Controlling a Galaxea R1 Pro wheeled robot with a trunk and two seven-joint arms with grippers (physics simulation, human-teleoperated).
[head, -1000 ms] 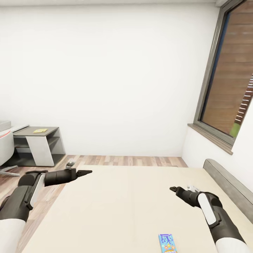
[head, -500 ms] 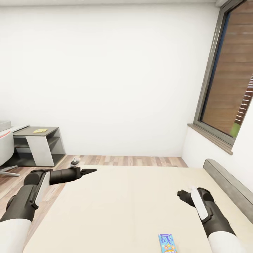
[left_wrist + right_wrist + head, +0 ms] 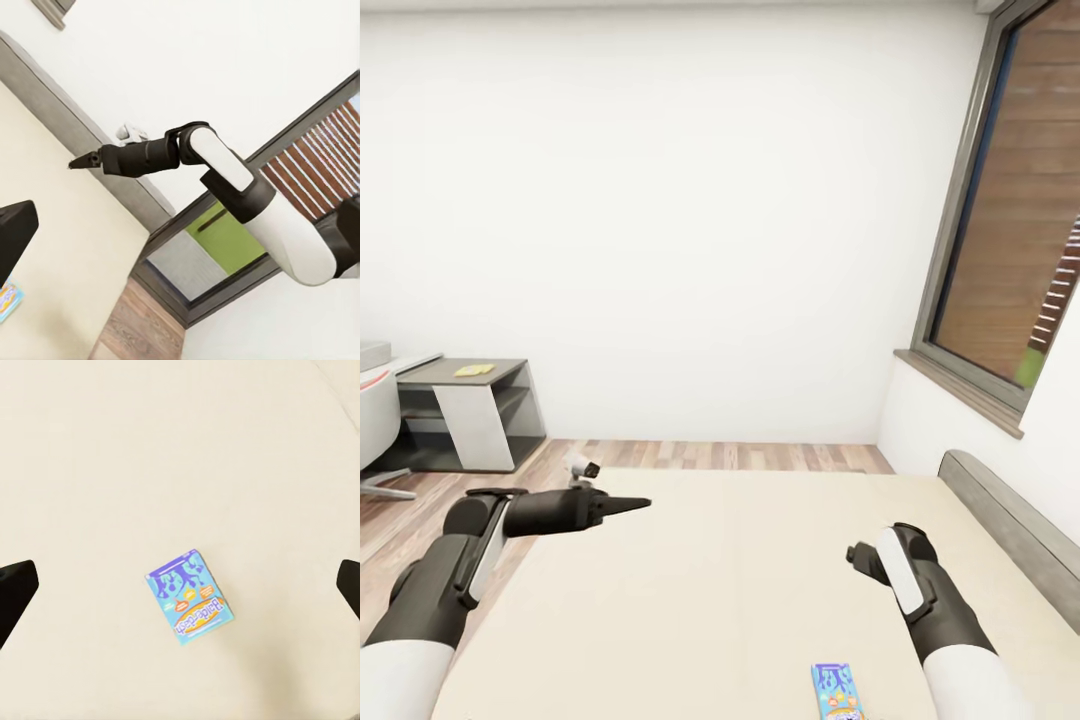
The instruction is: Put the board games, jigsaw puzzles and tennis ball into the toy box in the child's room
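A small blue board game (image 3: pixel 835 692) lies flat on the cream bed (image 3: pixel 740 560), near its front edge. In the right wrist view the same board game (image 3: pixel 187 604) sits on the mattress below the gripper, between the two fingertips (image 3: pixel 16 585), which stand wide apart. My right gripper (image 3: pixel 857 556) hovers open above the bed, just beyond the box and to its right. My left gripper (image 3: pixel 635 503) reaches level over the bed's left part, open and empty. The left wrist view looks across at the right gripper (image 3: pixel 79 160) in front of the grey headboard (image 3: pixel 90 142).
A grey desk (image 3: pixel 465 405) with a small yellow flat thing (image 3: pixel 475 370) stands at the far left beside a chair (image 3: pixel 375 430). Wood-plank floor (image 3: pixel 740 457) runs behind the bed. The headboard (image 3: pixel 1010 530) and a tall window (image 3: pixel 1010 220) close the right side.
My left gripper has slid right, further over the bed. My right forearm has shifted left and its gripper has turned down towards the mattress. The board game has not moved.
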